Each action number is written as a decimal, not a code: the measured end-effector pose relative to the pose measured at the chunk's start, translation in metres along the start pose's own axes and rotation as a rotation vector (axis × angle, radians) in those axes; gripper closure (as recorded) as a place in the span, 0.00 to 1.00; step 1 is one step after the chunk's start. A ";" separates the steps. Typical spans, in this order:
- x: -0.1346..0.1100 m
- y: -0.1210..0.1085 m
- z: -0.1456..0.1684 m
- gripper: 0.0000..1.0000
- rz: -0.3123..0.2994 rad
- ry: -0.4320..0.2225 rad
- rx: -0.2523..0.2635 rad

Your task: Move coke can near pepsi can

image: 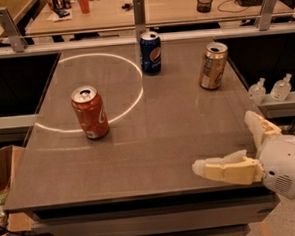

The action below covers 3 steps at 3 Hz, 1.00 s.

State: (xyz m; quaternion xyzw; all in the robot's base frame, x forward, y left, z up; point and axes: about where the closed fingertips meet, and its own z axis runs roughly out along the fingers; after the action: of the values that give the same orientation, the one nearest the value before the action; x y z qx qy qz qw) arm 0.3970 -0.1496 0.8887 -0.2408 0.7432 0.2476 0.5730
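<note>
The coke can (89, 112), red-orange with white script, stands upright on the left part of the grey table (154, 139), on the edge of a ring of light. The pepsi can (150, 52), dark blue with a round logo, stands upright at the back centre of the table. My gripper (223, 141) is at the front right corner, low over the table and far from both cans. It is open and empty, with one cream finger (226, 169) pointing left and the other (260, 127) pointing toward the back.
A gold-tan can (213, 65) stands at the back right of the table. Two small clear bottles (270, 89) sit on a ledge past the right edge. A metal rail (140, 25) runs behind the table. A cardboard box (3, 171) stands at lower left.
</note>
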 end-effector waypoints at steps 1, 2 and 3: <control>-0.003 0.025 0.016 0.00 -0.053 -0.092 -0.096; -0.013 0.048 0.033 0.00 -0.149 -0.133 -0.156; -0.020 0.065 0.058 0.00 -0.199 -0.141 -0.191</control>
State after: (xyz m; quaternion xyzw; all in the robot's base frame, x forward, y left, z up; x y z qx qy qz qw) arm 0.4027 -0.0612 0.9012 -0.3487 0.6468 0.2753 0.6199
